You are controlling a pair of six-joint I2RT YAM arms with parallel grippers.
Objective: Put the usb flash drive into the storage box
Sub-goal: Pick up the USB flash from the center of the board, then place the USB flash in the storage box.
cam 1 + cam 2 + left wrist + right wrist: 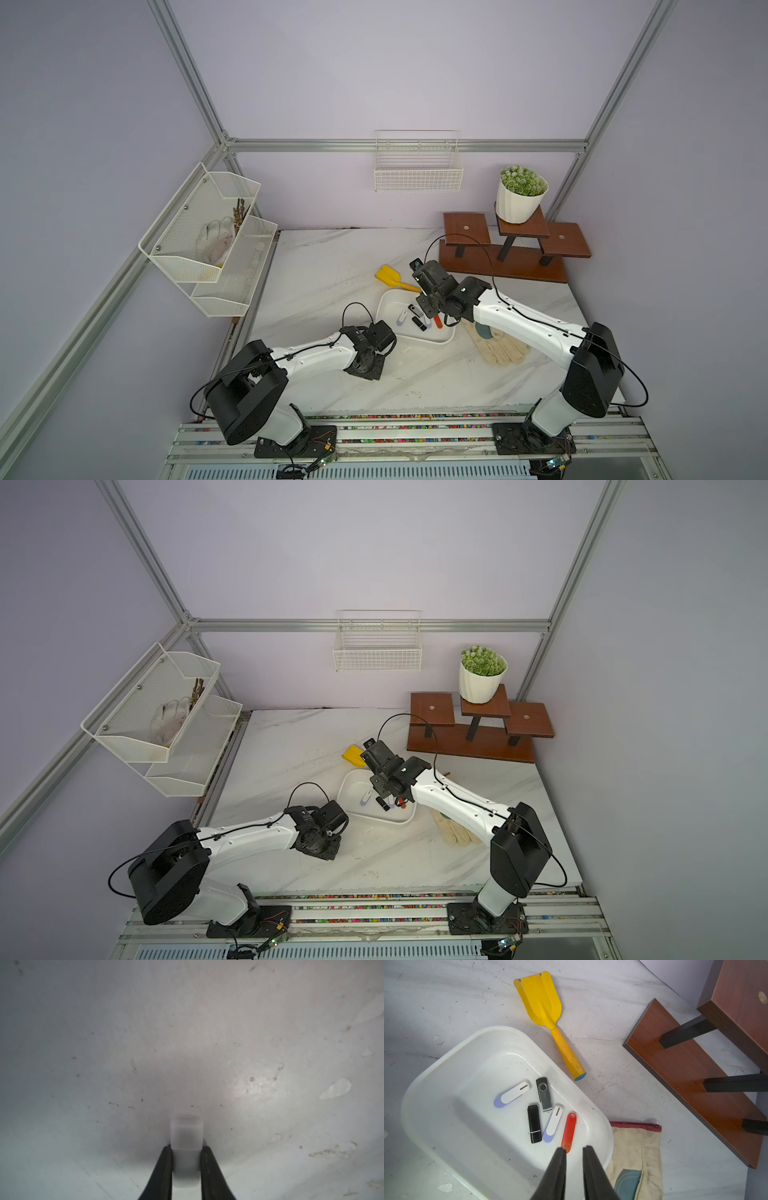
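Observation:
The storage box (452,1076), a shallow white tub, sits mid-table in both top views (392,305) (353,785). Several flash drives lie in it: two white-and-lilac (511,1094), a grey swivel one (544,1094), a black one (534,1124) and a red one (569,1132). My right gripper (574,1148) hovers above the box's near corner, by the red drive's end, jaws nearly together with nothing between them. My left gripper (186,1151) points down at the table in front of the box (368,368). Its fingers press both sides of a white usb flash drive (186,1134).
A yellow trowel (544,1001) lies just behind the box. A canvas glove (635,1157) lies at its right. A wooden plant stand (511,257) with a potted plant (519,199) fills the back right. Wire baskets hang on the back wall (417,166) and left (208,237).

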